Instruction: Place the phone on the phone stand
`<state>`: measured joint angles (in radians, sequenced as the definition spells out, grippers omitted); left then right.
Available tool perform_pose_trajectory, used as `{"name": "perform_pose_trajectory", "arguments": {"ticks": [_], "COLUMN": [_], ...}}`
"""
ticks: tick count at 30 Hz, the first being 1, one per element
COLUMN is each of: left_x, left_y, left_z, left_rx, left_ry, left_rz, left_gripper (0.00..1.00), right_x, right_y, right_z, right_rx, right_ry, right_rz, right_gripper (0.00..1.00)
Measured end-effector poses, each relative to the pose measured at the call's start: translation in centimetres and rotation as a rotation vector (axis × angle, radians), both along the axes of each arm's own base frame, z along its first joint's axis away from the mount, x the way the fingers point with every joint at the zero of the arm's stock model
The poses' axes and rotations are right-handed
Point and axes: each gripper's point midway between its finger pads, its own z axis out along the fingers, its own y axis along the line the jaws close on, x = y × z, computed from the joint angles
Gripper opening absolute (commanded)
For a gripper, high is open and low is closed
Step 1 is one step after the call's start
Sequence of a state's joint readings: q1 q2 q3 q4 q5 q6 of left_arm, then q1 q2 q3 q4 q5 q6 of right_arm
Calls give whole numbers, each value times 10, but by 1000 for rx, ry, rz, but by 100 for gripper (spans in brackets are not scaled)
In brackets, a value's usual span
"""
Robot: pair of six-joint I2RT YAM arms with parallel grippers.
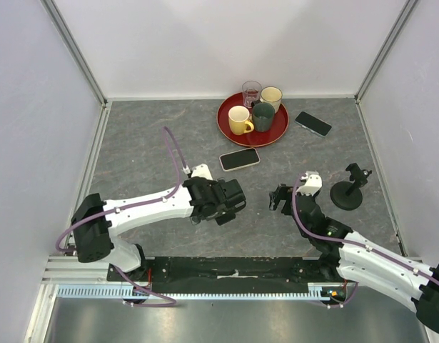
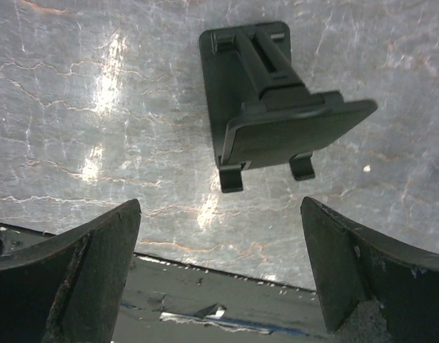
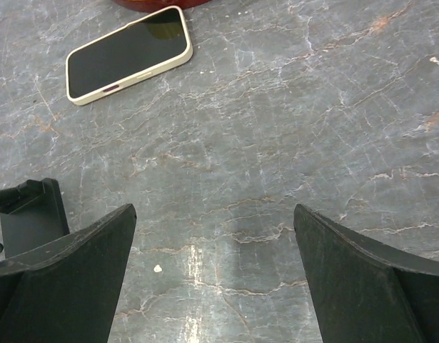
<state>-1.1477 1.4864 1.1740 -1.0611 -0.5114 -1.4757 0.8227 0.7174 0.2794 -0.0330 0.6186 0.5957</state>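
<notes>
Top external: mounted high behind the near edge of the table, looking steeply down. The whole tabletop is in frame, with the cream-cased phone small, just above centre.

Right wrist: low and close to the tabletop, facing out across it. The right gripper fills the bottom corners. The same phone lies ahead, upper left, and is shared with the top view.

Left wrist: low and close, tilted down. The left gripper is at the bottom edge, with the black folding stand ahead.

Wrist overlap: part of that stand shows lower left in the right wrist view, nearer the lens than the phone.
</notes>
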Motion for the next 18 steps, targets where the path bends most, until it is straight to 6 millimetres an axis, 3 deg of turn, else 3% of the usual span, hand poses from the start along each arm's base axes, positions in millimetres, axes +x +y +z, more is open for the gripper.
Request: {"name": "perform_pose_trajectory", "arguments": {"ticks": [7,18], "left_x": [18,30], "left_y": [-14,-25], "left_z": [0,-4], "left_rx": [21,33], "left_ry": [-49,-80], "left_rz": [59,101], "left_gripper": [100,100], "right_x": [-1,0], "right_y": [2,2], "right_z": [4,7], "right_rx": [37,51], "right_ry": [-24,-39], "right_rz": [14,9], "right_gripper": [98,98]}}
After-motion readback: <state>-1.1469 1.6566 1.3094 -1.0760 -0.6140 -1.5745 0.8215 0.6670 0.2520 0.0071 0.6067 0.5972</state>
